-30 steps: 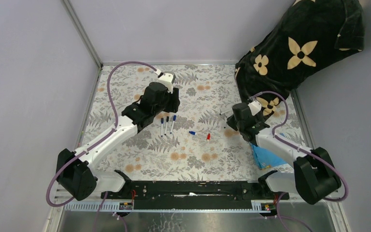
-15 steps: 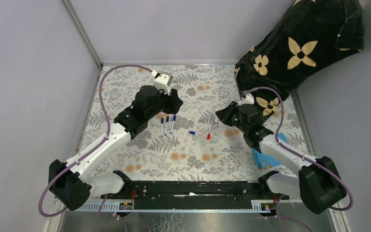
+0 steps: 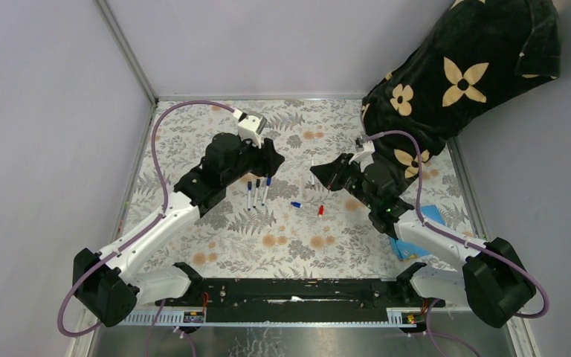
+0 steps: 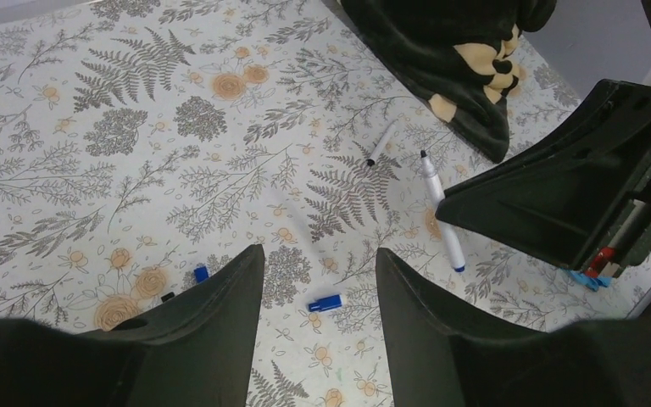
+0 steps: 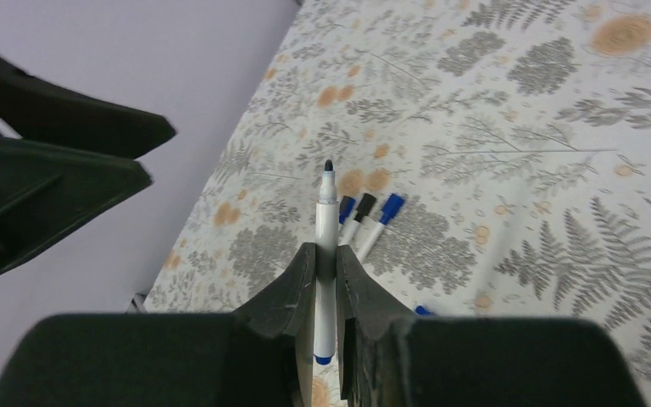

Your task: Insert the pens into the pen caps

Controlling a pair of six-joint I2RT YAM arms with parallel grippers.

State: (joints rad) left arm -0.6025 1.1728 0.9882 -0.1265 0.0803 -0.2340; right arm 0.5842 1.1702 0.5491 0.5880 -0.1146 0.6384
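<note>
My right gripper (image 5: 325, 254) is shut on a white pen (image 5: 327, 212), dark tip pointing forward, blue end behind the fingers. In the top view this gripper (image 3: 318, 172) hangs over the mat's middle. Three capped pens (image 3: 257, 192) lie side by side below my left gripper (image 3: 271, 158), and also show in the right wrist view (image 5: 364, 216). My left gripper (image 4: 318, 254) is open and empty above a blue cap (image 4: 325, 303). The blue cap (image 3: 296, 204) and a red cap (image 3: 320, 211) lie loose. Another pen (image 4: 381, 144) lies farther off.
A black cloth with cream flowers (image 3: 461, 74) covers the back right corner. A blue patterned cloth (image 3: 409, 242) lies by the right arm. Grey walls close in the floral mat (image 3: 193, 141) on the left and back.
My right gripper has swung left toward the middle of the mat with the pen in it. My left gripper has shifted slightly and stays open.
</note>
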